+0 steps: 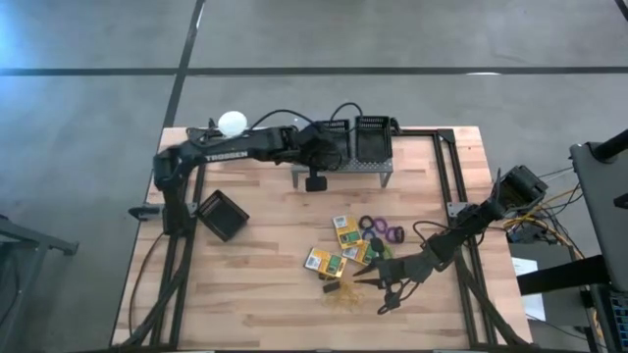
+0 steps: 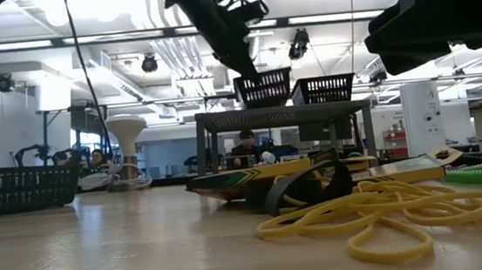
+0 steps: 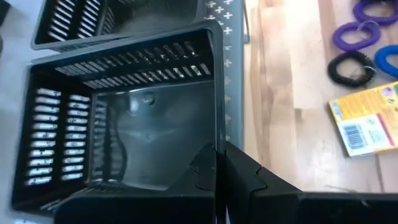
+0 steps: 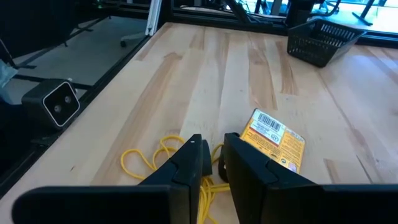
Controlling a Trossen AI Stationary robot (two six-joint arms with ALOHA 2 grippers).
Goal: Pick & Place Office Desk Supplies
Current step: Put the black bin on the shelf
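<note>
With my right tool [image 4: 214,163] nearly together well above the rubber bands [image 4: 152,158] on the tabletop [image 4: 205,74], I judge them light, floppy, tangle-prone, best pinched at one strand.

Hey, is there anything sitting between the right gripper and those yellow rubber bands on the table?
Nothing visible stands in the way. The right gripper hangs beside and well above the yellow rubber bands, its fingertips a narrow gap apart. A crayon box lies beside the tangle, off to one side rather than across the path.
</note>
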